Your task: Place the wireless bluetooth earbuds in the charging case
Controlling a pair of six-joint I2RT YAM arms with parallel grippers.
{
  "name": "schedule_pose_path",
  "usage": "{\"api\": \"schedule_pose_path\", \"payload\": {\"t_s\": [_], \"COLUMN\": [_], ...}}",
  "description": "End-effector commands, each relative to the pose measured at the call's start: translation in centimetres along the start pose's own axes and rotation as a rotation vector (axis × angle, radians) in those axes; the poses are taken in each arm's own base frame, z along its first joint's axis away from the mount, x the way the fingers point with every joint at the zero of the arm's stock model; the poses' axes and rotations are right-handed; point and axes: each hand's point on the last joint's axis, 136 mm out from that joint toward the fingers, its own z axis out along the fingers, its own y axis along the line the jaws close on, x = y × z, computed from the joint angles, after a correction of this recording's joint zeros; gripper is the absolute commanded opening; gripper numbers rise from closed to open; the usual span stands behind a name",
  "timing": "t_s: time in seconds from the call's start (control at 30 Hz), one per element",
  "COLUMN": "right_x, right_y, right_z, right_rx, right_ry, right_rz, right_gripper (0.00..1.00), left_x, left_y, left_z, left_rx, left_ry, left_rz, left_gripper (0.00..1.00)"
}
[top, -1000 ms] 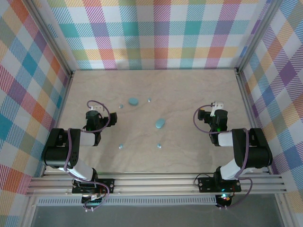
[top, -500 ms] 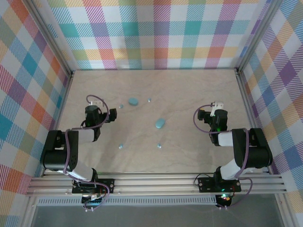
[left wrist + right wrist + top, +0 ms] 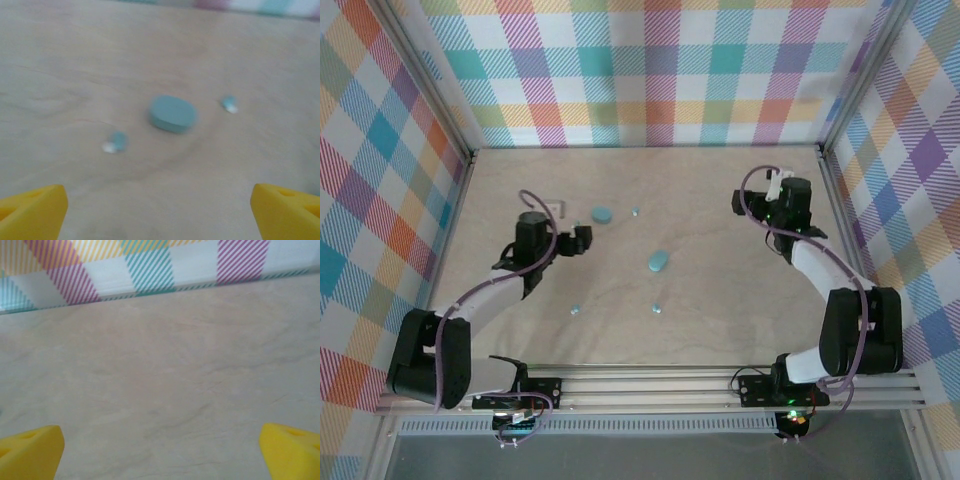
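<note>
Both sets of fingers are spread wide open, holding nothing. The left fingers (image 3: 160,207) point at the far case (image 3: 172,114). It has one earbud (image 3: 116,142) just off its near-left side and a second earbud (image 3: 229,103) out to its right, neither touching it.

From above, the second case (image 3: 659,261) sits mid-worktop (image 3: 720,320). A third earbud (image 3: 575,310) and a fourth earbud (image 3: 657,307) lie closer to the arm bases, well apart. So all four earbuds are loose on the worktop, outside the cases.

The right fingers (image 3: 161,450) hover at the far right, facing bare worktop and the plaid wall (image 3: 150,265).
</note>
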Motion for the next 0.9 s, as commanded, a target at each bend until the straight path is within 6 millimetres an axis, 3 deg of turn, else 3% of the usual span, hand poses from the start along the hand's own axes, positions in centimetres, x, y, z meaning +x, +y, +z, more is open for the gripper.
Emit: {"api": "schedule_pose_path", "payload": {"t_s": [0.0,0.1,0.2,0.3,0.4,0.47,0.63,0.77,0.87], "right_x": [5.4,5.9,6.9,8.4,9.9,10.8,12.2,14.0,14.4], "right_y": [2.3,5.6,9.2,12.6,14.6,14.6,15.8,13.8,13.0], "right_z": [0.2,0.5,0.8,0.7,0.0,-0.5,-3.2,-4.9,-6.3], "right_rx": [-0.061,-0.135,-0.193,-0.236,-0.279,-0.277,-0.371,-0.276,-0.253], "right_ry": [0.27,0.301,0.353,0.417,0.464,0.498,0.577,0.625,0.632], "right_rz": [0.147,0.161,0.132,0.073,0.032,0.058,0.094,0.119,0.116], "right_gripper": [0.98,0.97,0.97,0.96,0.95,0.95,0.93,0.93,0.94], "left_x": [2.5,4.7,6.8,8.3,9.3,10.4,11.3,12.1,11.6], "left_y": [-6.5,-11.4,-14.5,-17.0,-18.8,-19.8,-19.6,-19.2,-18.6], "left_z": [-0.2,-0.2,-0.1,0.2,1.2,2.0,2.9,3.9,4.5], "left_rx": [0.134,0.235,0.276,0.267,0.25,0.259,0.215,0.158,0.106], "left_ry": [0.124,0.202,0.278,0.308,0.333,0.383,0.463,0.505,0.5], "left_rz": [0.062,0.113,0.146,0.203,0.249,0.295,0.346,0.313,0.313], "left_gripper": [0.9,0.85,0.82,0.82,0.82,0.79,0.79,0.79,0.77]}}
